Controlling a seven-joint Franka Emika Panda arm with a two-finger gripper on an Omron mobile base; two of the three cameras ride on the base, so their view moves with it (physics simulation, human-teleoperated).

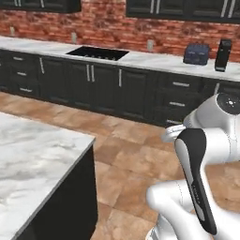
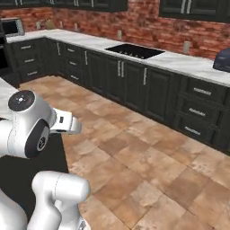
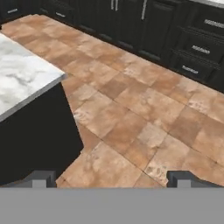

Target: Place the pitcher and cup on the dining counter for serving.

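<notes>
Brick-walled kitchen, tiled floor ahead; counter (image 1: 33, 159) lies at the arm's left, its marble bare; gripper (image 3: 111, 178) spread wide, pinching nothing; pitcher and cup aren't visible, so judge: drive on to find them first, arm tucked.

Red brick wall (image 1: 108, 21), dark lower cabinets (image 1: 103, 89), marble worktop (image 1: 140, 58) with black cooktop (image 1: 97, 53), terracotta tile floor (image 3: 144, 100)

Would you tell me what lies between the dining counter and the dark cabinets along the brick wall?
Bare terracotta floor tiles separate the dining counter from the cabinets, in the left base view.
</notes>
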